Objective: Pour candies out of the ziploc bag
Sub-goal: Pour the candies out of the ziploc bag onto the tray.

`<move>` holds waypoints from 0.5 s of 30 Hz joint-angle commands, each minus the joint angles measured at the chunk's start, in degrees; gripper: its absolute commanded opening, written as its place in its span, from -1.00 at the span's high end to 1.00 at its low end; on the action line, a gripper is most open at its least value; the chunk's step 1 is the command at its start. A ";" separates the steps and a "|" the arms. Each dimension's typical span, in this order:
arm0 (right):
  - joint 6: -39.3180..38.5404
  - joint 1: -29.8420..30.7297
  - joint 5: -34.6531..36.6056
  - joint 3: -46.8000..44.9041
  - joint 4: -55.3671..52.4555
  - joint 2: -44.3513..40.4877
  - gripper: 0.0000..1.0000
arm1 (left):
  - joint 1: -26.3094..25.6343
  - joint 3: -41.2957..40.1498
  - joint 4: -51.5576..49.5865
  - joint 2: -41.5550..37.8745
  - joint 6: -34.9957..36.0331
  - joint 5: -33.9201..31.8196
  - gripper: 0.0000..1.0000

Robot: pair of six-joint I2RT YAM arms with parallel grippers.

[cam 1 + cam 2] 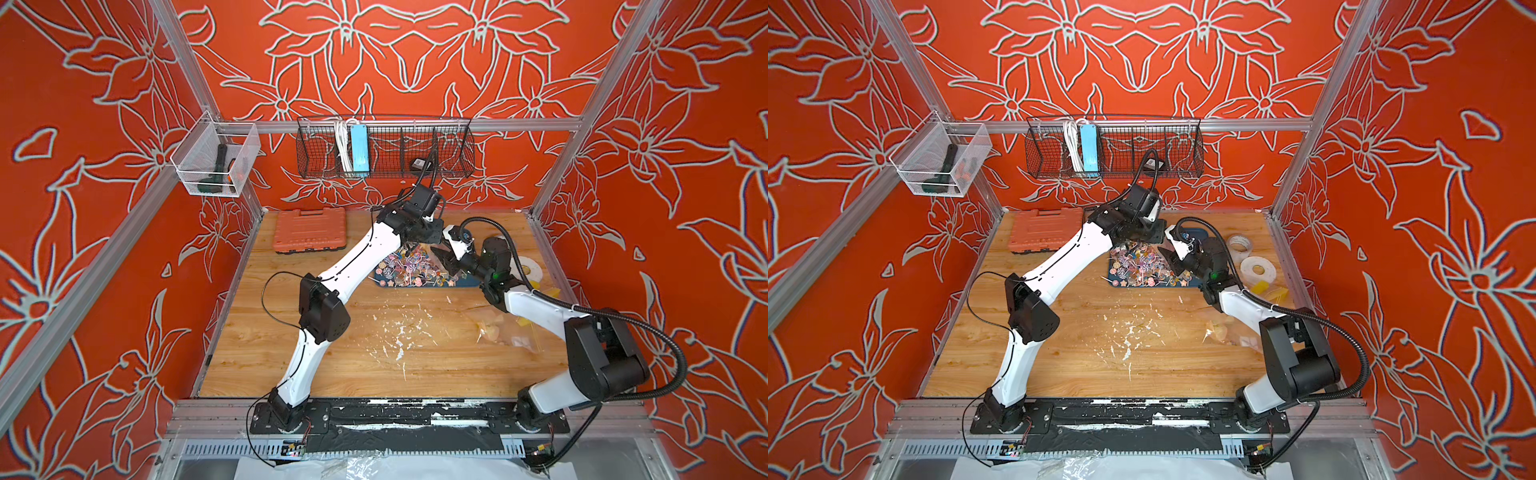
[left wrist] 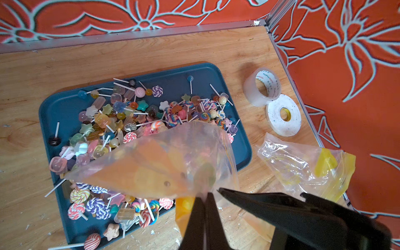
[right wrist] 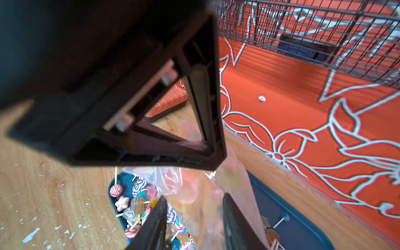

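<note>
The ziploc bag [image 2: 173, 160] is clear and orange-tinted, and it hangs over the blue tray [image 2: 65, 108], nearly empty. My left gripper [image 2: 204, 194] is shut on one corner of it. Many small multicoloured candies [image 2: 121, 121] on white sticks lie heaped in the tray, seen in both top views [image 1: 409, 270] [image 1: 1142, 266]. My right gripper [image 3: 194, 197] comes in from the other side. Its jaws stand apart, with the bag's [image 3: 188, 184] loose film between them. In a top view, the right gripper [image 1: 442, 255] sits over the tray's right part, close to the left gripper [image 1: 417, 243].
A second ziploc bag [image 2: 307, 166] with a yellow strip lies right of the tray, beside a clear tape roll [image 2: 262, 86] and a white tape roll [image 2: 283, 114]. An orange tool case [image 1: 309, 230] sits at the back left. A wire basket [image 1: 386, 149] hangs on the back wall.
</note>
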 commanded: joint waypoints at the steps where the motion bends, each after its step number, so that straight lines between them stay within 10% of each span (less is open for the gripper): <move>1: 0.88 0.21 -0.18 0.50 2.62 1.29 0.16 | 0.56 1.21 1.03 0.51 -1.39 0.71 1.00; 15: 2.45 0.21 -0.83 6.25 2.85 7.11 0.76 | 1.13 1.32 1.73 1.77 -2.11 2.13 1.00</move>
